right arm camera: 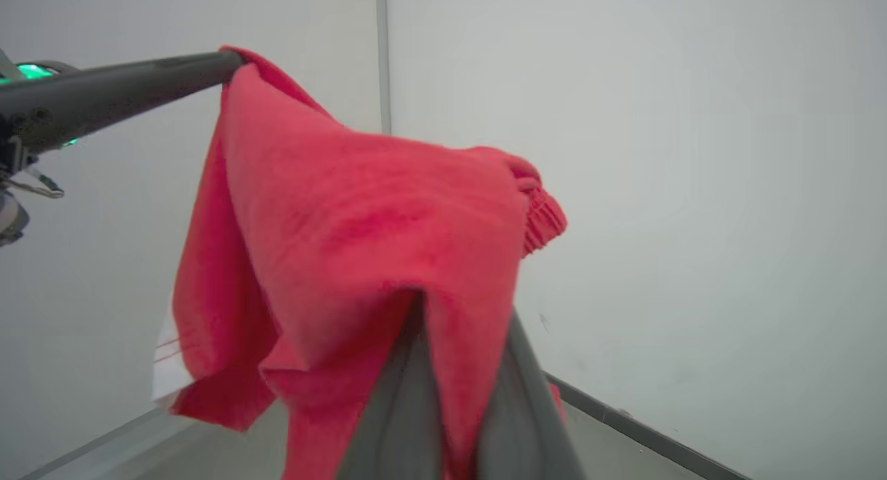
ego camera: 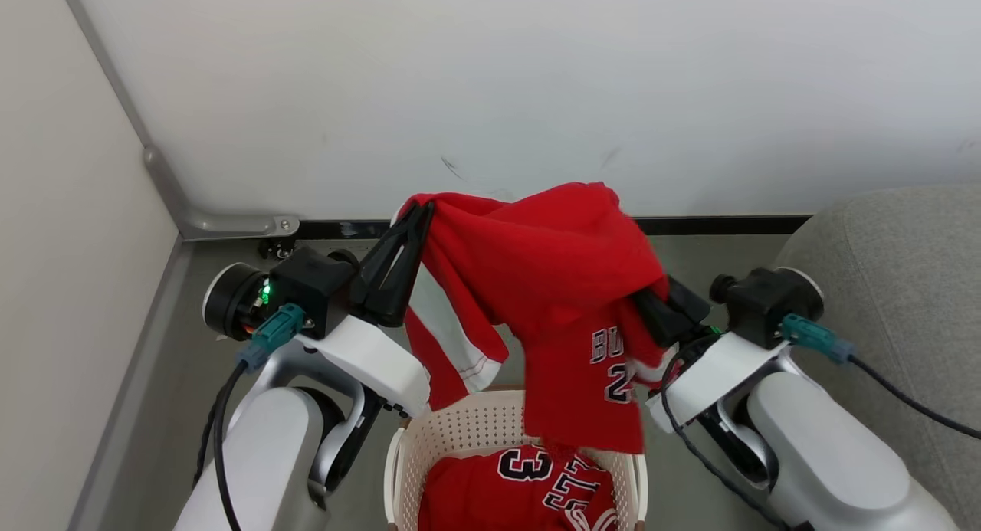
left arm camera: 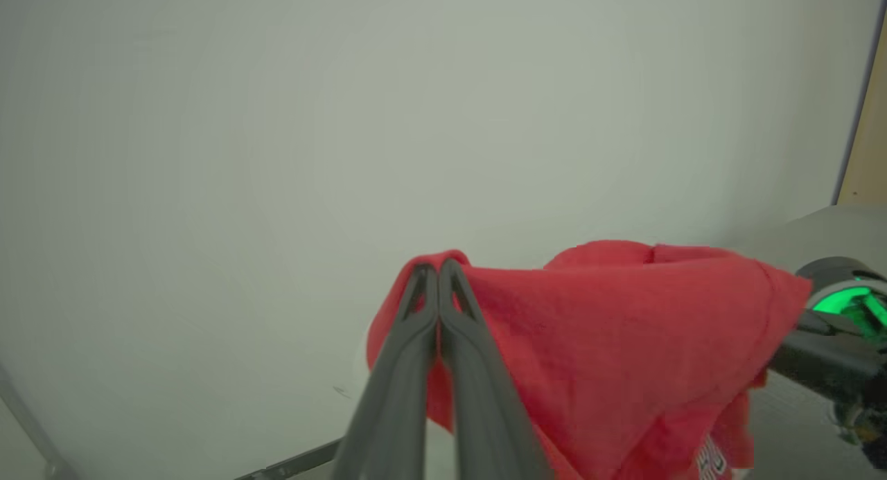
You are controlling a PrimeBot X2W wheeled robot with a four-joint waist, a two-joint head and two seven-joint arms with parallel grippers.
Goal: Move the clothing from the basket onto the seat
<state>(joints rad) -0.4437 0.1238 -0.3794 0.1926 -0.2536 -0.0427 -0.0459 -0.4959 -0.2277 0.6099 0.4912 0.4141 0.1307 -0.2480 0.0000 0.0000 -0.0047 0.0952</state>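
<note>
A red garment (ego camera: 552,263) with white trim and block letters hangs in the air, stretched between both grippers above the basket (ego camera: 475,427). My left gripper (ego camera: 421,208) is shut on its left edge, also seen in the left wrist view (left arm camera: 438,264). My right gripper's fingers (ego camera: 665,310) run up under the cloth, tips hidden. In the right wrist view those fingers (right arm camera: 520,404) are shut with red cloth pinched between them. A second red garment (ego camera: 521,485) with black-and-white numbers lies in the basket. The grey seat (ego camera: 904,270) is at the right.
A white wall with a black baseboard (ego camera: 720,224) stands close behind the basket. A grey metal rail and bracket (ego camera: 230,224) run along the left corner. Grey floor (ego camera: 199,339) surrounds the basket. The right arm's cable (ego camera: 912,408) crosses over the seat.
</note>
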